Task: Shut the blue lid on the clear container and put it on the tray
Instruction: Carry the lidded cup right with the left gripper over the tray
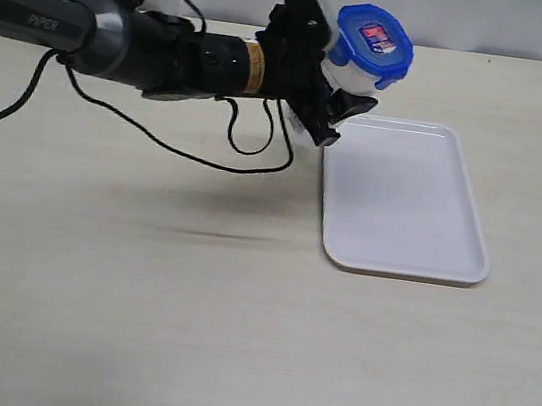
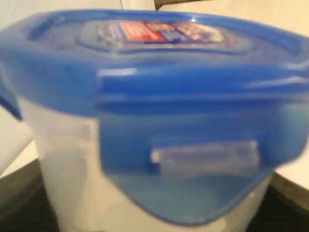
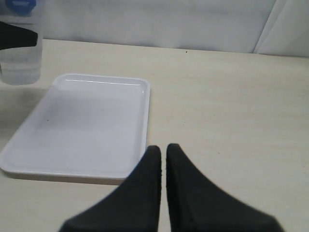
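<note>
Your left gripper (image 1: 339, 89) is clamped around the clear container (image 1: 338, 73), with its jaws spread wide on the body just under the blue lid (image 1: 375, 41). The lid sits on top, and the flap facing the wrist camera is folded down. You hold the container tilted beside the far left corner of the tray (image 1: 408, 197), not on it. Your right gripper (image 3: 163, 155) hangs over the table (image 3: 231, 106) near the tray, fingers pressed together
</note>
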You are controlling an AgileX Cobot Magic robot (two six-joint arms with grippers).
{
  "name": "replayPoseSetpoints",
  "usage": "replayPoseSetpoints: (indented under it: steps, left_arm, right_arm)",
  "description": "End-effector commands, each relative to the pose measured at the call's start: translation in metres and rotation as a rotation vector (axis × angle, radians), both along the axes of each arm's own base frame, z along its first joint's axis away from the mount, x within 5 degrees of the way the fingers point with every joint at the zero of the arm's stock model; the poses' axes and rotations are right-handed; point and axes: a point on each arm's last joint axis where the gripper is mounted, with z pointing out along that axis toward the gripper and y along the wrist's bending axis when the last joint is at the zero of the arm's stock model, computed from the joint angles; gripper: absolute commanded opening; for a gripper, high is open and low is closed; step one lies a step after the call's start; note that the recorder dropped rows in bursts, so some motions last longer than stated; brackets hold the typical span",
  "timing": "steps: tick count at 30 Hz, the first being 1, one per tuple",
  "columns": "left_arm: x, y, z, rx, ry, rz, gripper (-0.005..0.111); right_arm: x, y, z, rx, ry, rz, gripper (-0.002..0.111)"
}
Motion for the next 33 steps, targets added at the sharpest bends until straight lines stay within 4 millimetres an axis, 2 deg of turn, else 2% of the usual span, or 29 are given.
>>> replayPoseSetpoints:
  steps: [1,6,13,16,23,28,33]
  left_arm:
    - [-0.007,-0.037,0.025,0.226,-0.154,0.011,0.0]
    - [-0.024,-0.062,0.028,0.557,-0.388,0.015,0.0]
    - [-0.04,-0.077,0.031,0.826,-0.665,0.014,0.0]
    - [-0.048,-0.084,0.035,0.952,-0.826,-0.029,0.0]
    - [-0.054,-0.088,0.033,1.239,-1.067,-0.138,0.0]
    - [-0.057,-0.088,0.035,1.368,-1.151,-0.162,0.0]
    - [-0.059,-0.092,0.034,1.313,-1.139,-0.183,0.0]
  right_arm:
    - [0.0,0.0,0.0,-0.007,-0.01,-0.004,0.004]
    - [0.0,0.0,0.0,-0.007,-0.01,-0.004,0.004]
    - [0.0,0.0,0.0,-0.007,-0.01,-0.004,0.004]
    - [0.0,0.0,0.0,-0.007,-0.01,-0.004,0.004]
    - [0.0,0.0,0.0,-0.007,-0.01,-0.004,0.004]
    - [0.0,0.0,0.0,-0.007,-0.01,-0.004,0.004]
    - [0.0,0.0,0.0,-0.007,-0.01,-0.004,0.004]
